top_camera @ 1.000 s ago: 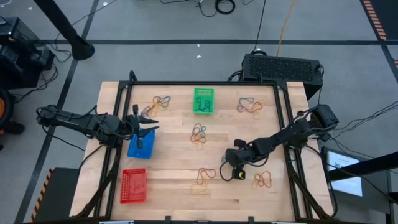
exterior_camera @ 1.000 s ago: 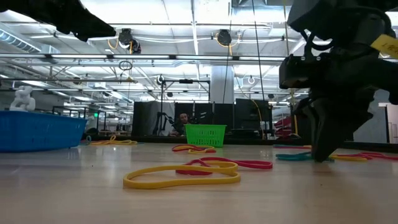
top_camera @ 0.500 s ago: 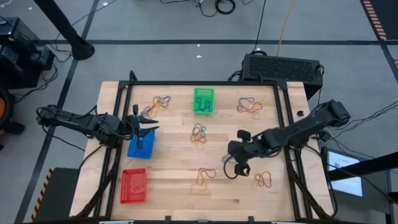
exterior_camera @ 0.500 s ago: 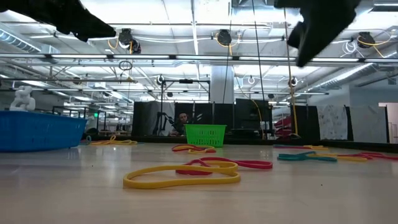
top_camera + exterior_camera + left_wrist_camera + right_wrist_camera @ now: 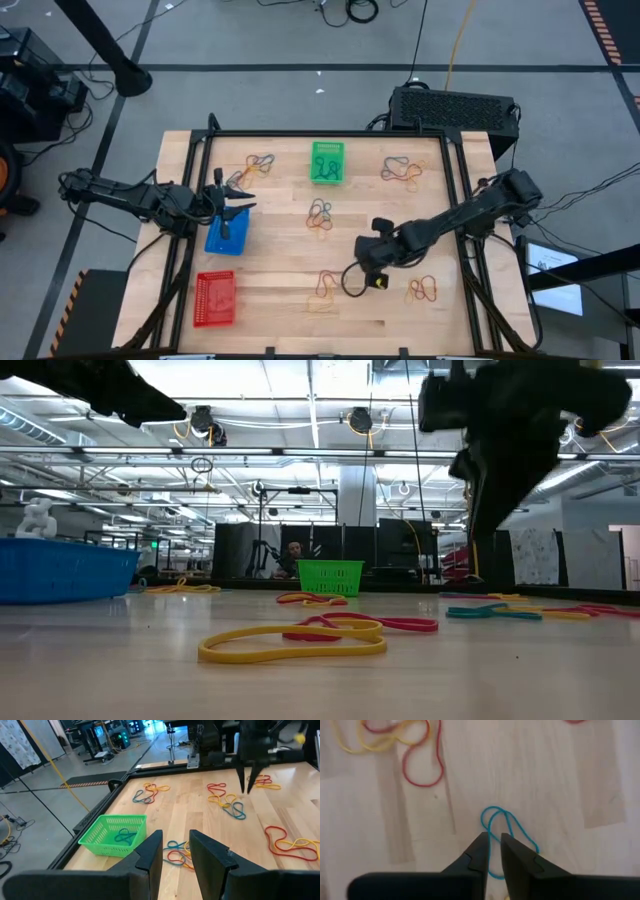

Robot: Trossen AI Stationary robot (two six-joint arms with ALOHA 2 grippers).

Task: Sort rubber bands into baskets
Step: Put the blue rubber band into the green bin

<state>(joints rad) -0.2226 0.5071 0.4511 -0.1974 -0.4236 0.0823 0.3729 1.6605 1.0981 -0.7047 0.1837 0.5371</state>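
Note:
My right gripper [image 5: 364, 268] hangs above the table's near right part, fingers pointing steeply down, slightly open above a blue rubber band [image 5: 512, 827]. The band is hidden in the high view under the gripper. My left gripper [image 5: 232, 200] waits open above the blue basket [image 5: 226, 232] at the table's left, with nothing between its fingers [image 5: 150, 852]. The green basket [image 5: 327, 161] stands at the far middle with bands inside. The red basket [image 5: 214, 298] stands at the near left. My right gripper has nothing between its two fingertips, coming from above. The blue band lies as a slack double loop [image 5: 520, 837] below the fingers, on the table.
Bunches of loose rubber bands lie on the wood at the far left [image 5: 260, 163], far right [image 5: 400, 172], middle [image 5: 320, 213], near middle [image 5: 325, 285] and near right [image 5: 422, 290]. A large black box [image 5: 455, 108] sits beyond the far edge. Black rails run along both table sides.
My right gripper has risen from the table top, where its tips stood beside a bunch of bands, and has drifted slightly toward the table's left edge. The blue band has stayed on the table.

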